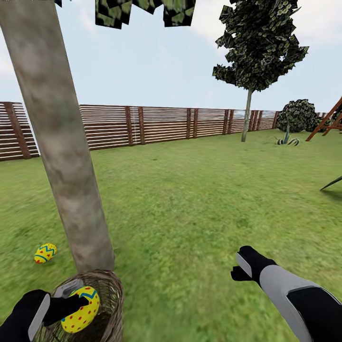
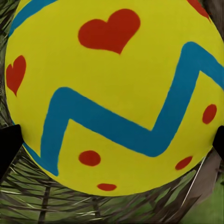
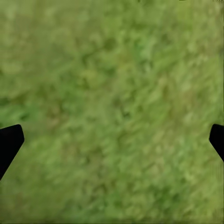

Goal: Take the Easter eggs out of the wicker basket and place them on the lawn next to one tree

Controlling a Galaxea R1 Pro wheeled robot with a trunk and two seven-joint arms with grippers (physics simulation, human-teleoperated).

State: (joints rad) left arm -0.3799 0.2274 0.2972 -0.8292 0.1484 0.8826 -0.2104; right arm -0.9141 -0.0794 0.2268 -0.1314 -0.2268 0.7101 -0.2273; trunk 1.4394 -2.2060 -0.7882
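My left gripper (image 1: pixel 76 305) is shut on a yellow Easter egg (image 1: pixel 81 309) with red dots, held just above the mouth of the brown wicker basket (image 1: pixel 108 297) at the foot of the tree (image 1: pixel 61 156). In the left wrist view that Easter egg (image 2: pixel 112 93) shows red hearts and a blue zigzag, with basket weave (image 2: pixel 56 205) beneath it. Another Easter egg (image 1: pixel 45 252) lies on the lawn (image 1: pixel 190 204) beside the trunk. My right gripper (image 1: pixel 243 267) hangs open over bare grass (image 3: pixel 112 93). The basket's inside is hidden.
A brown slat fence (image 1: pixel 156 124) bounds the garden at the back. A thin-trunked tree (image 1: pixel 247 114) and a round shrub (image 1: pixel 298 115) stand far right, with a red-brown wooden frame (image 1: pixel 327 121) at the right edge. Open grass lies ahead and to the right.
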